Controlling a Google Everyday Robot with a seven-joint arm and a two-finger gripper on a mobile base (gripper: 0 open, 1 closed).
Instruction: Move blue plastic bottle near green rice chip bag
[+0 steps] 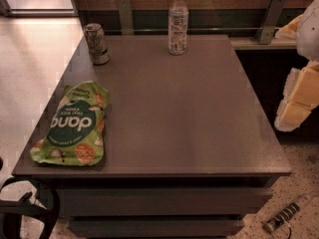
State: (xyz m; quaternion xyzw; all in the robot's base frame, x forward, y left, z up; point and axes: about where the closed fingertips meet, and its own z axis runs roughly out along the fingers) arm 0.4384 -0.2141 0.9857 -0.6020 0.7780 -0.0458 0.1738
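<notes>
bottle: blue plastic bottle (178, 23) stands upright at the far edge of the surface (189, 118), untouched.
bag: green rice chip bag (72, 124) lies flat near-left, well apart from it.
can (96, 44): far-left; route around it.
gripper (298, 101): off the right edge, so your reach isn't started; open.
</notes>
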